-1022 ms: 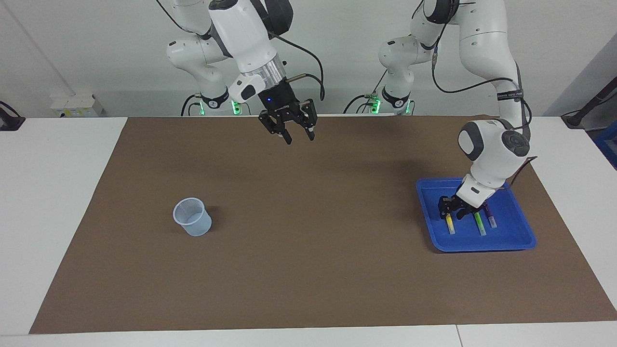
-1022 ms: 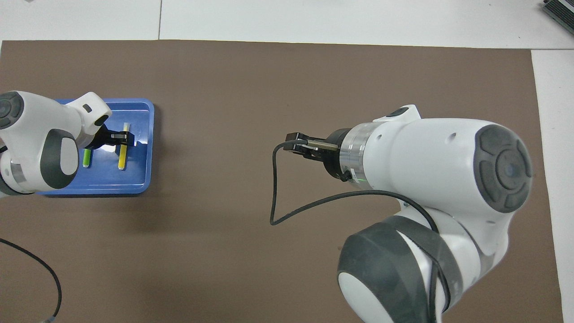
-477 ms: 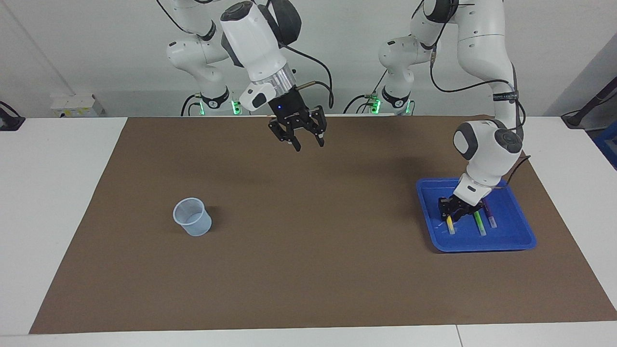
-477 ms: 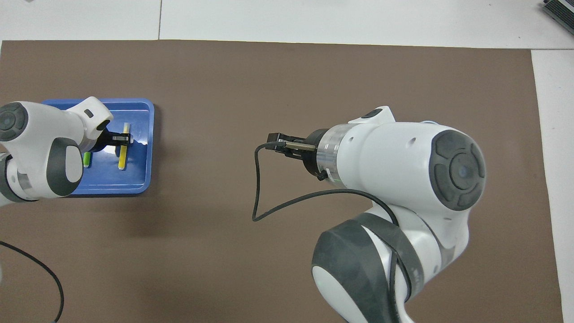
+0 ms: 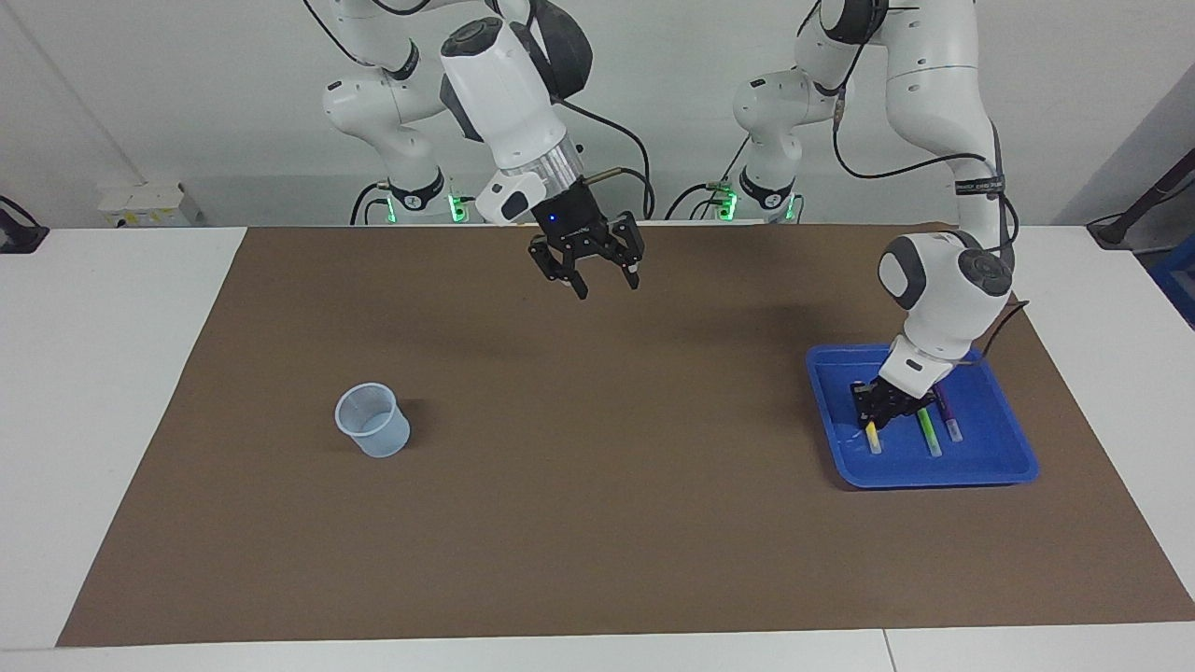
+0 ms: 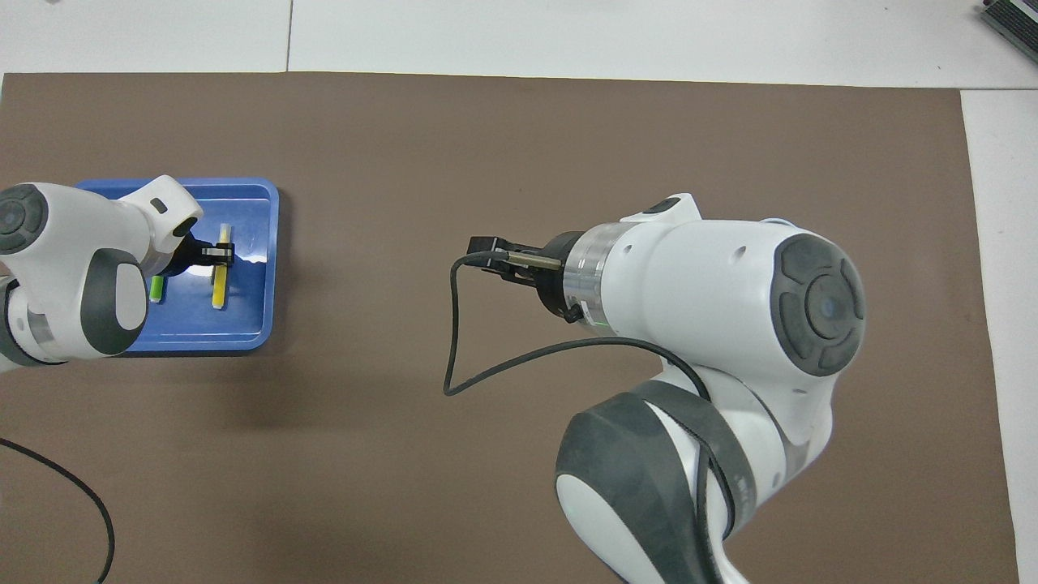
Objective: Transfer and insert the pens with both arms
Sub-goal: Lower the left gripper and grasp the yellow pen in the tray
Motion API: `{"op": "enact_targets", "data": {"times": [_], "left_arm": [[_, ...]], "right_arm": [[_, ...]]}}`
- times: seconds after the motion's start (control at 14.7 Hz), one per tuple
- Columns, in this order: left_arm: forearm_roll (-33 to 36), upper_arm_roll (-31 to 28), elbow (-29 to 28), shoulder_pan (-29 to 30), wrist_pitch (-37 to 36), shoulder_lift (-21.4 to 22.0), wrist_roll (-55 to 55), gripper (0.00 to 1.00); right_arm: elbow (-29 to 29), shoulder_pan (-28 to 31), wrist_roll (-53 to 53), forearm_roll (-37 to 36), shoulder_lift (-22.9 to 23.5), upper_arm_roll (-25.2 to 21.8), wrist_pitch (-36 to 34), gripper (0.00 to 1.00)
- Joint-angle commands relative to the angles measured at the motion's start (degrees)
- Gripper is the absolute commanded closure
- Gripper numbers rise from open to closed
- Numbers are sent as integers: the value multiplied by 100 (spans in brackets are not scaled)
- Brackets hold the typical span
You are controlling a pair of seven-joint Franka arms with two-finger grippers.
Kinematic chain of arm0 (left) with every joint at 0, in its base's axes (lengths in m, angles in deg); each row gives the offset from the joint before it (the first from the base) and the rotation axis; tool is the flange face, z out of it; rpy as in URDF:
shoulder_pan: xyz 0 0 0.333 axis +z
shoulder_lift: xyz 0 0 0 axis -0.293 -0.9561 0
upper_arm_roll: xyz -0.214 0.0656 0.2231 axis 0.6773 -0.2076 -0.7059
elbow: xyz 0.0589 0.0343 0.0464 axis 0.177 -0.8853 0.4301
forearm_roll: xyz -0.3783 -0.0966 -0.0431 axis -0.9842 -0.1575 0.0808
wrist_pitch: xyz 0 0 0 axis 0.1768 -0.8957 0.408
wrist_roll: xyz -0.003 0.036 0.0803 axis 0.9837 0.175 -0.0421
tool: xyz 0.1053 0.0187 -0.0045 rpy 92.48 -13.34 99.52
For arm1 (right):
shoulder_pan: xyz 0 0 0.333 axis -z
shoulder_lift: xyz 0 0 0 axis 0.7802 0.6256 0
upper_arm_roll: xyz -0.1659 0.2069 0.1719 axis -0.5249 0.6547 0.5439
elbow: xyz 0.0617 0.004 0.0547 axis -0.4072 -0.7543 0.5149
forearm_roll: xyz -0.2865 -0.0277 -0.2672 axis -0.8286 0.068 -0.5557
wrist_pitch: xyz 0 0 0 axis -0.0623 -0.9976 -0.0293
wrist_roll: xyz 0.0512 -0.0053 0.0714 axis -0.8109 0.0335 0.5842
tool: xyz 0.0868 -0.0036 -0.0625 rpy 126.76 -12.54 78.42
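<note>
1. The facing view looks from high across the table toward the two robots, taking in the whole brown mat (image 5: 597, 523) from a distance.
2. The overhead view looks steeply down from above the robots' end, closer in.
3. Both share the mat and the blue tray (image 5: 1018, 462) (image 6: 263, 324), half a turn apart.

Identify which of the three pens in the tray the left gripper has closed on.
The yellow pen: left gripper grips it; green pen and purple pen lie free beside it.

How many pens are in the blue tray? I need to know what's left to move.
3, all side by side in the blue tray: yellow pen under the left gripper, green pen in the middle, purple pen partly hidden by the arm.
</note>
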Motion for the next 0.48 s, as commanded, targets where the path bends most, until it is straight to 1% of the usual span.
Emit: {"op": "enact_targets", "data": {"times": [0.0, 0.2, 0.27, 0.41], "left_arm": [[69, 4, -79, 48, -298, 159, 14, 100], [69, -5, 438, 66, -1184, 194, 5, 100], [43, -5, 545, 66, -1440, 264, -4, 100], [-19, -5, 563, 83, -1600, 448, -13, 100]], "right_arm": [[106, 5, 49, 260, 88, 27, 96, 18], [150, 31, 40, 286, 88, 27, 96, 18], [176, 40, 31, 312, 88, 27, 96, 18], [246, 66, 13, 802, 106, 18, 96, 18]]}}
